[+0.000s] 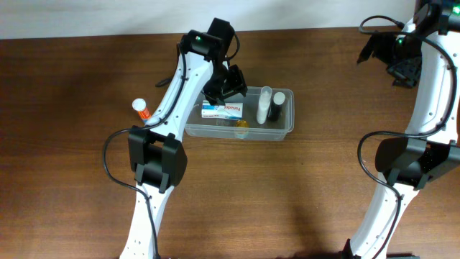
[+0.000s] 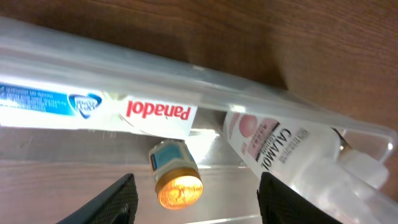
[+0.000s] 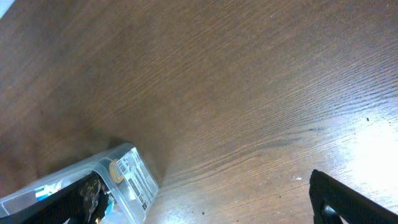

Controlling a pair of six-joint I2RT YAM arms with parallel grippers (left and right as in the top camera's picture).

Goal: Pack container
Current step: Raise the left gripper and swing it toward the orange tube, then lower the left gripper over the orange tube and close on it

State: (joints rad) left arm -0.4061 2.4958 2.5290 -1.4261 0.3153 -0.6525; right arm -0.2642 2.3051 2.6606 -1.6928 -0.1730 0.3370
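On the brown wooden table (image 1: 72,86) the clear rectangular plastic container (image 1: 266,135) is placed near the centre. The left gripper (image 1: 226,89) is seen over its 12 o'clock edge, fingers partly apart, nothing gripped. The right gripper (image 1: 388,61), wide open and empty, is found well apart at 2 o'clock. Inside are laid a white-blue cardboard box (image 1: 222,110) at 9 o'clock, a white plastic bottle (image 1: 265,105) at 3 o'clock and a small yellow-capped bottle (image 1: 241,126) between them.

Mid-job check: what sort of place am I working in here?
Probably a robot test bench, hard to say more: a wood-grain table, the left arm and right arm mounted at it, and a clear container holding a Panadol box and a calamine bottle.
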